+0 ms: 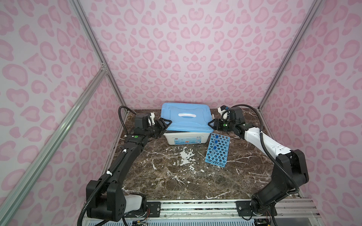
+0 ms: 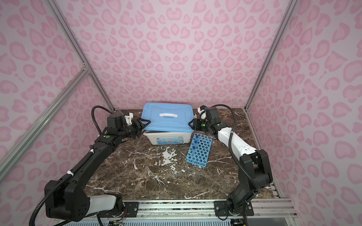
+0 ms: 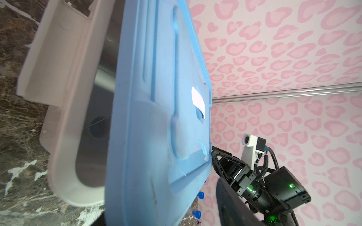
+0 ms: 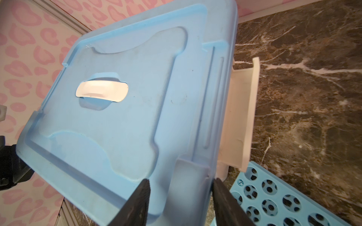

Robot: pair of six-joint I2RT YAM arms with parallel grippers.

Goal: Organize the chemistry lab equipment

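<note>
Ribbed blue plastic lid (image 1: 186,117) askew on white box (image 1: 183,139)

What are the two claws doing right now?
Left gripper: open, at the blue lid's edge.
Right gripper: jaws either side of the lid's rim; grip cannot be told.

blue perforated rack (image 1: 217,150), flat on marble — three blue-capped tubes (image 1: 215,145)

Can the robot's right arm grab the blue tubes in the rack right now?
Probably not yet. The right gripper is busy at the edge of the blue lid. The tubes stand uncovered in the rack just beside that arm, so nothing blocks them.
</note>
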